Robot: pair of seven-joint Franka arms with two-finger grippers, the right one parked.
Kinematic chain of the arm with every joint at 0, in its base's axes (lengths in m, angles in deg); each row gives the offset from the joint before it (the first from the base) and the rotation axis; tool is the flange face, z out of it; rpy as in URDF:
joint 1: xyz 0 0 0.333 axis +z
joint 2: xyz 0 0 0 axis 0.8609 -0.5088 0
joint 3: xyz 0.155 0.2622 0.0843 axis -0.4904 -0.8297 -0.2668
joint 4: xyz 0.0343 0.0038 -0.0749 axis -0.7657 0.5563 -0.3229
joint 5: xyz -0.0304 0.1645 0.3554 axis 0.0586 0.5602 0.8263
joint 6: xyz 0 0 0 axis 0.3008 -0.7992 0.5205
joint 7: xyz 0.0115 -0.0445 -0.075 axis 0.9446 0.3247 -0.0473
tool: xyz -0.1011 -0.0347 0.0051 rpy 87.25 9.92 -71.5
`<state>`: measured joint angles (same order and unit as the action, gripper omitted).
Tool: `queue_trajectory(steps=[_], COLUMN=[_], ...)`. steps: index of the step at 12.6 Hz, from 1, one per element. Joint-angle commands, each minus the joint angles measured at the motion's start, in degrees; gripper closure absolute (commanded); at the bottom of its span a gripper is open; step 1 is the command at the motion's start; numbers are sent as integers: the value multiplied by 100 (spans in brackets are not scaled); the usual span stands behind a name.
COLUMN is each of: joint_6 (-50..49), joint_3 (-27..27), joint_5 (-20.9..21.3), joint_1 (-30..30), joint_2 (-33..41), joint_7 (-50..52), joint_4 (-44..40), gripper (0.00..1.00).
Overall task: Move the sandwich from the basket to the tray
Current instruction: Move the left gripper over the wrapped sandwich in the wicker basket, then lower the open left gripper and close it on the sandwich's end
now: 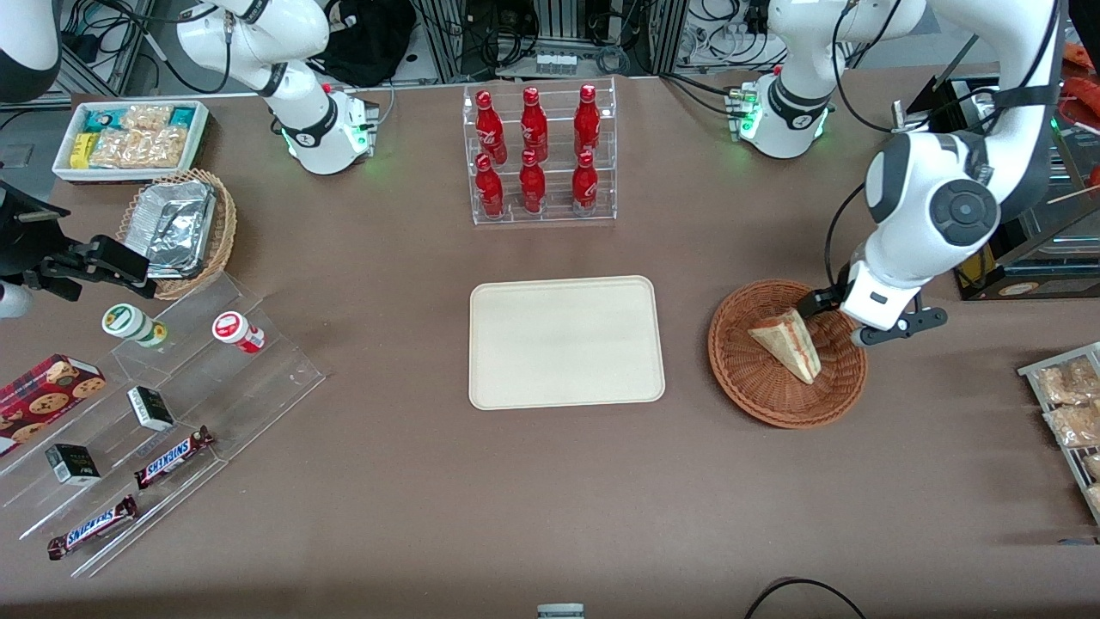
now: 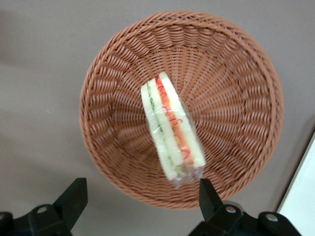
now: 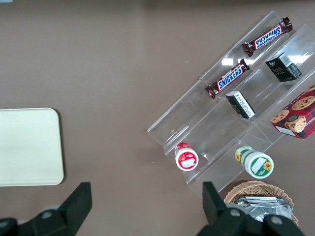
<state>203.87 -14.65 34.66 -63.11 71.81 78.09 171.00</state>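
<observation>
The sandwich (image 1: 786, 344), a clear-wrapped white-bread wedge with orange-red and green layers, lies in the reddish-brown woven basket (image 1: 756, 387). It also shows in the left wrist view (image 2: 172, 130), in the middle of the basket (image 2: 236, 98). The left arm's gripper (image 1: 835, 320) hangs above the basket's rim, beside the sandwich, toward the working arm's end. It is open and empty (image 2: 140, 196), with its black fingers spread wide and not touching the sandwich. The cream-beige tray (image 1: 565, 341) lies flat and bare beside the basket, toward the parked arm's end; its edge shows in the left wrist view (image 2: 302, 196).
A clear rack of red bottles (image 1: 537, 155) stands farther from the camera than the tray. A white bin of snacks (image 1: 129, 137), a tan foil-filled basket (image 1: 180, 223) and a clear stepped shelf (image 1: 172, 404) lie toward the parked arm's end. Snack packets (image 1: 1070, 413) lie toward the working arm's end.
</observation>
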Motion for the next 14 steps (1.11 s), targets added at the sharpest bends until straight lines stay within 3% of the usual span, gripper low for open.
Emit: queue_trajectory(steps=[1,8,14], joint_6=[573,1260,1497], joint_3=[61,281,290], joint_5=[17,-1,17], joint_1=[-17,-26,-17], joint_2=[113,-439,-879], joint_7=[879,3550,3658], joint_4=[395,476,414], gripper=[0,0,0])
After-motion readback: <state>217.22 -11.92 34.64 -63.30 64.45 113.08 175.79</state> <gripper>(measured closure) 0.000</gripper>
